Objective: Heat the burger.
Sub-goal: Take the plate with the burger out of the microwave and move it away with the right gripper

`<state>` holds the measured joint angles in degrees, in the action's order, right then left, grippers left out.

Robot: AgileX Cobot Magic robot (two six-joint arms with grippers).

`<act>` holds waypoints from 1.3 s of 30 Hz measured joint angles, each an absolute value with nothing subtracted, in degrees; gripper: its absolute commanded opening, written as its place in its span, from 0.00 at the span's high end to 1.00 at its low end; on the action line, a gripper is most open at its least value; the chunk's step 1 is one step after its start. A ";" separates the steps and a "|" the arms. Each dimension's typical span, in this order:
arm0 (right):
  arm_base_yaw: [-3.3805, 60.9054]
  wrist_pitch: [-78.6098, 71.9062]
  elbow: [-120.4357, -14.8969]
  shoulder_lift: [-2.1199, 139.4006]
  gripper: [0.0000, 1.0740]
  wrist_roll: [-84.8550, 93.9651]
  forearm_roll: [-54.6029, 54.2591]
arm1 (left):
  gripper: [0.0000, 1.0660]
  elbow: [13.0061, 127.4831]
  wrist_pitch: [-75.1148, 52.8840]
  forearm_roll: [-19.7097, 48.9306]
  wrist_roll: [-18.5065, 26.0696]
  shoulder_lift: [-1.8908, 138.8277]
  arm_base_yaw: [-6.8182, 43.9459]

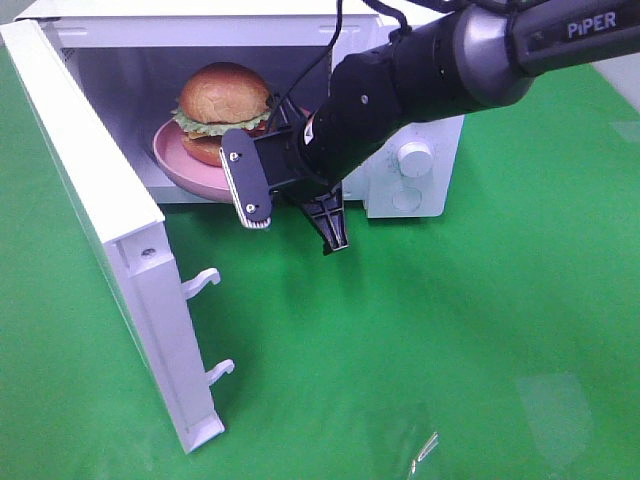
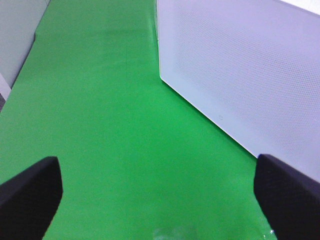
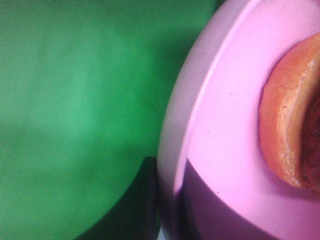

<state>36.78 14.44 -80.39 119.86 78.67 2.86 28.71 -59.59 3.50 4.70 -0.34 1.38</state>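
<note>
Exterior high: your burger [image 1: 223, 95] sits on the pink plate [image 1: 180, 160], upper left.
Right gripper [image 1: 292, 215] grasps the plate rim; left gripper [image 2: 160, 192] released.

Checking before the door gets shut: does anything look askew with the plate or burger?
Yes: the pink plate sticks out past the microwave opening's front edge rather than sitting fully inside. The burger sits upright on it. The open door would likely hit the plate's rim.
</note>
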 measured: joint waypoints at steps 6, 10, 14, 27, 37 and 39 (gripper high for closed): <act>36.73 9.05 -74.20 116.25 1.00 81.93 3.09 | 0.09 28.71 -59.59 3.50 4.70 -0.34 1.38; 36.04 8.48 -70.59 113.90 1.00 87.43 1.03 | 0.09 28.71 -59.59 3.50 4.70 -0.34 1.38; 35.35 8.65 -67.32 111.27 1.00 94.14 -3.04 | 0.09 28.71 -59.59 3.50 4.70 -0.34 1.38; 34.72 9.00 -58.10 103.59 1.00 100.27 -5.44 | 0.09 28.71 -59.59 3.50 4.70 -0.34 1.38; 35.41 9.00 -51.91 97.52 1.00 99.06 -5.79 | 0.09 28.71 -59.59 3.50 4.70 -0.34 1.38; 35.81 9.05 -50.82 96.09 1.00 97.57 -5.96 | 0.09 28.71 -59.59 3.50 4.70 -0.34 1.38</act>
<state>35.81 9.05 -50.82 96.09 97.57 -5.96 28.71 -59.59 3.50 4.70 -0.34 1.38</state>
